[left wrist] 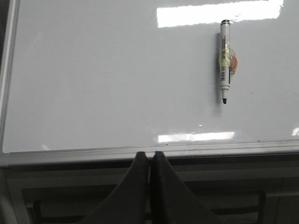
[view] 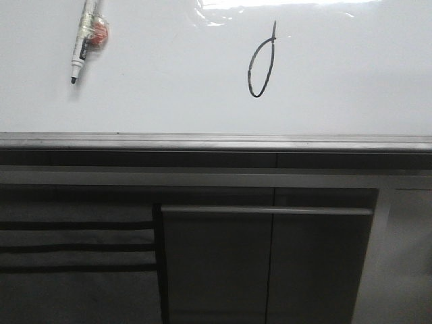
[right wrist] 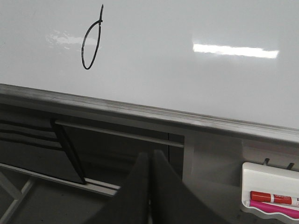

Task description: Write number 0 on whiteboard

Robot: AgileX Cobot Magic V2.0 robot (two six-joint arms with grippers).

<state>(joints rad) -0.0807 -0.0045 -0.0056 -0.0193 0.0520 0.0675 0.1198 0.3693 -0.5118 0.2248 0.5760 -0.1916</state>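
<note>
A thin black number 0 (view: 262, 66), a narrow slanted loop with a short tail at its top, is drawn on the whiteboard (view: 169, 81). The right wrist view shows the same 0 (right wrist: 91, 46) on the whiteboard (right wrist: 187, 79). A white black-tipped marker (view: 83, 40) lies on the board at the far left, apart from both grippers; the marker (left wrist: 224, 65) also shows in the left wrist view on the whiteboard (left wrist: 93, 84). My left gripper (left wrist: 149, 154) is shut and empty near the board's lower edge. My right gripper (right wrist: 150, 154) is shut and empty below the board. Neither gripper appears in the front view.
A grey metal rail (view: 216, 142) runs along the board's lower edge. Dark grey cabinet fronts (view: 216, 263) stand below it. A white tray (right wrist: 271, 191) holding a red marker (right wrist: 273, 198) and a pink one hangs at the right below the board.
</note>
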